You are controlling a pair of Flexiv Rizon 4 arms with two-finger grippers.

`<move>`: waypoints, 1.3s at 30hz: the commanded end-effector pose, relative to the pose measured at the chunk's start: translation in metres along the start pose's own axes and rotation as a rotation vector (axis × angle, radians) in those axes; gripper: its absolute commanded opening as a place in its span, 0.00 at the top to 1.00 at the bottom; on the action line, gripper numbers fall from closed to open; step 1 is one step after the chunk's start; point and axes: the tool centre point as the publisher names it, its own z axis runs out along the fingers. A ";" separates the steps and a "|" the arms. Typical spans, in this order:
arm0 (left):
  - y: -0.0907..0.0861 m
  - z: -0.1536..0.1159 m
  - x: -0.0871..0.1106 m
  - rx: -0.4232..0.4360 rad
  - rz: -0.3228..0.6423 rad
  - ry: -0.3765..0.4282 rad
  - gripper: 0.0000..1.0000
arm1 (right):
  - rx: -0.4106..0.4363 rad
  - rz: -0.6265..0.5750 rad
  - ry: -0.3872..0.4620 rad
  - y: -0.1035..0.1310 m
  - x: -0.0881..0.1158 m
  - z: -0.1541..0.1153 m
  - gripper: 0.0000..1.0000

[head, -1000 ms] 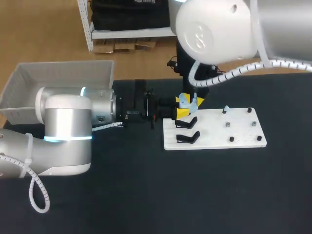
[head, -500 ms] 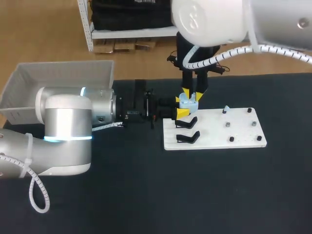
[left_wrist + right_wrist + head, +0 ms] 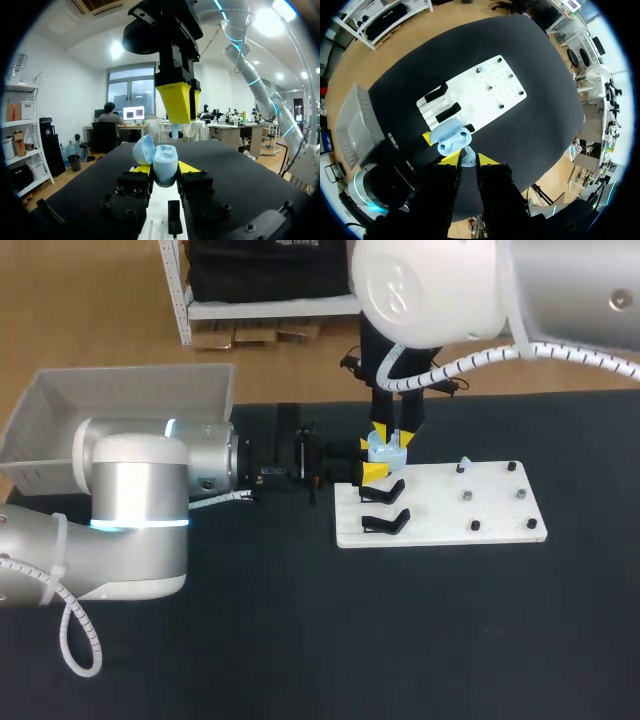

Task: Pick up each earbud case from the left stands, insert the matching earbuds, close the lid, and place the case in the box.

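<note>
A light-blue earbud case (image 3: 385, 451) with its lid open is held at the far left corner of the white board (image 3: 450, 510). My left gripper (image 3: 371, 459) is shut on it from the side. In the left wrist view the case (image 3: 164, 161) sits between the yellow tips of the left gripper (image 3: 164, 169). My right gripper (image 3: 393, 438) hangs straight above the case, pointing down. It is shut on a small light-blue earbud (image 3: 467, 155) just over the open case (image 3: 451, 139). Another earbud (image 3: 465, 462) stands on a peg of the board.
Two black stands (image 3: 385, 507) are on the board's left part, and several dark pegs (image 3: 497, 497) on its right part. A grey box (image 3: 120, 400) sits at the table's far left, behind my left arm.
My right arm has shifted slightly sideways, and its gripper is still over the open case. The left arm and the case have stayed where they were.
</note>
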 end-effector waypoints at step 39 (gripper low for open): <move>-0.001 0.000 0.001 -0.005 0.003 -0.005 1.00 | 0.084 0.018 0.006 0.007 -0.012 0.009 1.00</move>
